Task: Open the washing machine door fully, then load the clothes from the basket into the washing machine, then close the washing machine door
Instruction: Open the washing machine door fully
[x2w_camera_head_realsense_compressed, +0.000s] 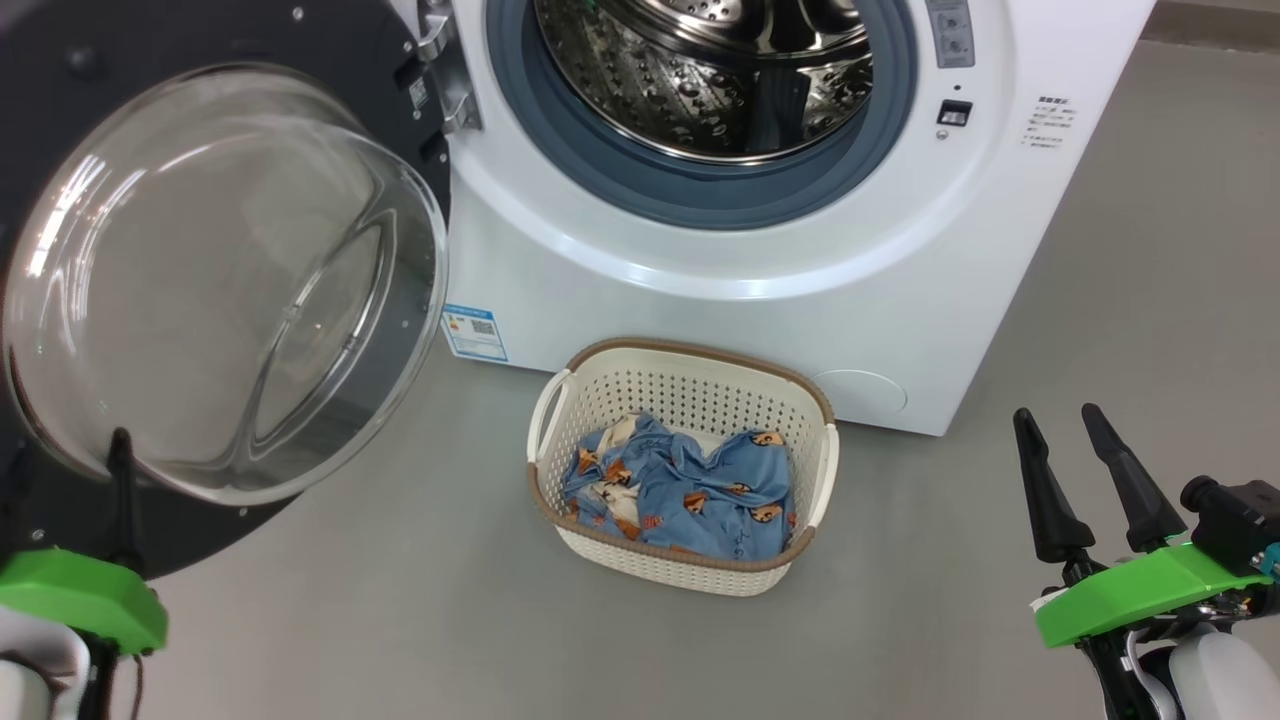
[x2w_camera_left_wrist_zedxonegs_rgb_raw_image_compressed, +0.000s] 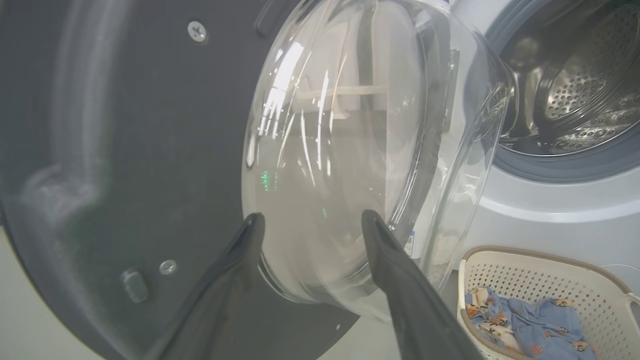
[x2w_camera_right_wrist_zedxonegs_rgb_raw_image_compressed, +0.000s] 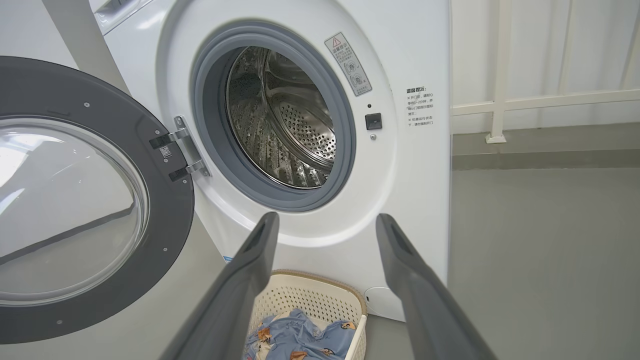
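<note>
The glossy black-rimmed glass door (x2w_camera_head_realsense_compressed: 200, 280) stands wide open (left claw (x2w_camera_left_wrist_zedxonegs_rgb_raw_image_compressed: 312, 220) and right claw (x2w_camera_head_realsense_compressed: 1056, 415) both spread, empty), so next should come a reach for the blue animal-print clothes (x2w_camera_head_realsense_compressed: 700, 490).

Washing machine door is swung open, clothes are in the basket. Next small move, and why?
Probably lower the open right gripper toward the light-blue animal-print clothes in the cream perforated plastic basket. The round black-rimmed glass door stands swung wide, the steel drum is exposed, and the open left gripper sits close to the door glass, holding nothing.
</note>
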